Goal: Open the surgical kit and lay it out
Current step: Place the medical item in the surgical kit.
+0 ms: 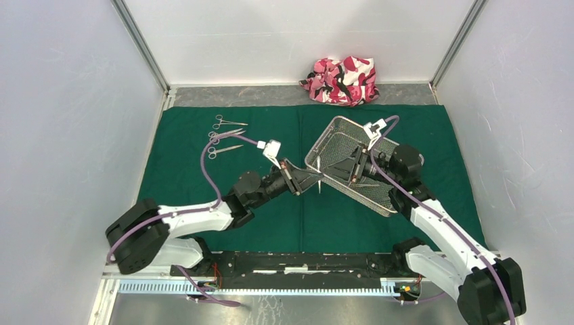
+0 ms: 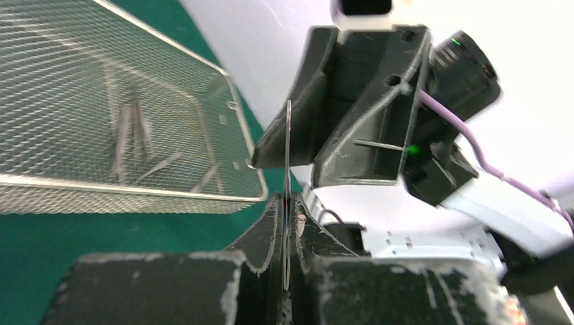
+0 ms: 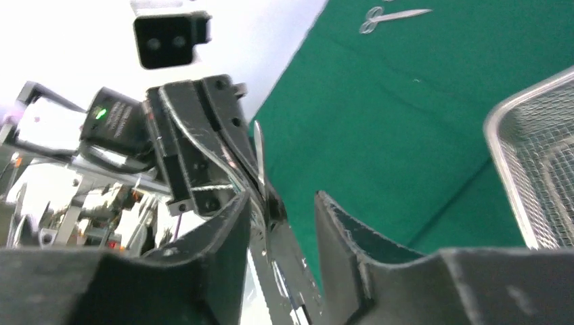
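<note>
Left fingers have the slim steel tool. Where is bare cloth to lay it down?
Free: the green cloth in the near middle, between the left arm and right arm; also the far strip between the three laid-out instruments and the mesh tray. Crowded: the far-left corner with those instruments, and the right side under the tray.

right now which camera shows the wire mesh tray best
Top external: the whole mesh tray shows, skewed over the green cloth, the right arm crossing part of it. Left wrist sees one long wall and corner close up, instruments blurred behind the mesh. Right wrist catches only a corner at its frame edge.
</note>
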You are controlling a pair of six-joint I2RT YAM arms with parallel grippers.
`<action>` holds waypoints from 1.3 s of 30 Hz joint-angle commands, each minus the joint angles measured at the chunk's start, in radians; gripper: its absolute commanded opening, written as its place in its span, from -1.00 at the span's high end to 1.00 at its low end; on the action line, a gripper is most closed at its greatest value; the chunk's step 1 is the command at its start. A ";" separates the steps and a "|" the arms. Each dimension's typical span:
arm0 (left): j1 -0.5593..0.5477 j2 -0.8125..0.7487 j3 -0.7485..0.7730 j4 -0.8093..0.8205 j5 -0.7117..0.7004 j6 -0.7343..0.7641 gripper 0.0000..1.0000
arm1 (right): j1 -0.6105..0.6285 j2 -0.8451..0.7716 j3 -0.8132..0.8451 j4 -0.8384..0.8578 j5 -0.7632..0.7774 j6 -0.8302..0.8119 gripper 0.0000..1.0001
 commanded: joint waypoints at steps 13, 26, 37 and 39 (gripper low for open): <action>0.455 -0.161 0.348 -1.726 -0.698 -0.826 0.96 | 0.004 0.066 0.208 -0.586 0.482 -0.444 -0.14; 0.700 0.177 0.401 -1.625 -0.643 -1.011 0.96 | 0.004 0.015 0.176 -0.604 0.515 -0.448 -0.11; 0.727 0.337 0.503 -1.562 -0.607 -1.040 0.91 | 0.004 0.027 0.159 -0.598 0.512 -0.458 -0.11; 0.727 0.360 0.529 -1.567 -0.612 -1.041 0.90 | 0.005 0.027 0.159 -0.600 0.512 -0.461 -0.11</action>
